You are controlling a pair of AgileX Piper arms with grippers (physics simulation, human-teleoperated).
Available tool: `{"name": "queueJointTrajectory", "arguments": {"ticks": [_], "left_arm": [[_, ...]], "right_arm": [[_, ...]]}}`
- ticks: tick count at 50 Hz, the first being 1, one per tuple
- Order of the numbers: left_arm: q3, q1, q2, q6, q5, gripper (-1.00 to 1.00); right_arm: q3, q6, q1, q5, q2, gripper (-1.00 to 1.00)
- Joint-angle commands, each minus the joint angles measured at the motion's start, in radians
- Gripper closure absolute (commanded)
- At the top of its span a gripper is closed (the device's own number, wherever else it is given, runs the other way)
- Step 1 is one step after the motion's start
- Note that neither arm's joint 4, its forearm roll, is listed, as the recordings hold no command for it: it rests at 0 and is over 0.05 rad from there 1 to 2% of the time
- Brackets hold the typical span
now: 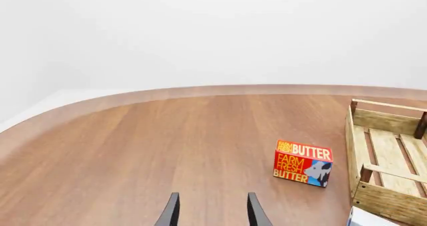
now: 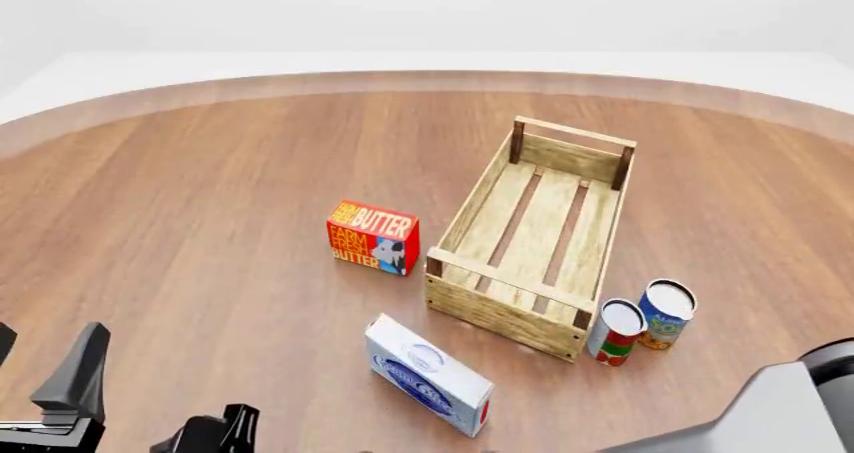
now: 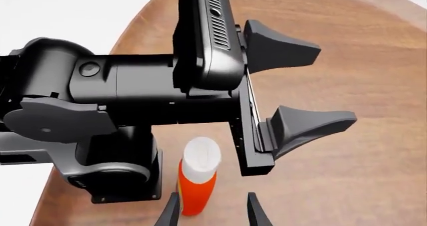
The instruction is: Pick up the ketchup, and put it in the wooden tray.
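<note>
Ketchup (image 3: 197, 181) stands upright at the surface's near edge, just ahead of your right gripper (image 3: 212, 211), whose jaws are parted and empty. Your left gripper (image 1: 212, 211), also parted and empty, faces away, so the wooden tray (image 2: 534, 235) waits unfilled.

Simulated tabletop scene: rendered round wooden table (image 2: 200, 193), blank white surround, grocery props only.

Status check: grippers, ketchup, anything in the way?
Left gripper open, empty. Right gripper open, closing on ketchup. Left arm crowds the bottle. Tray empty.
</note>
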Motion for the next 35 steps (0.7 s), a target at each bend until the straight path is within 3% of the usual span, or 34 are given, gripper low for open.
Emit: {"name": "queueJointTrajectory", "arguments": {"ticks": [1,35], "left_arm": [[0.0,0.0,0.0,0.0,0.0,-1.0],[0.0,0.0,0.0,0.0,0.0,-1.0]], "right_arm": [[-0.035,-0.01,0.005,0.018,0.008,-1.0],[-0.101,0.0,0.015,0.001,0.095,-1.0]]}}
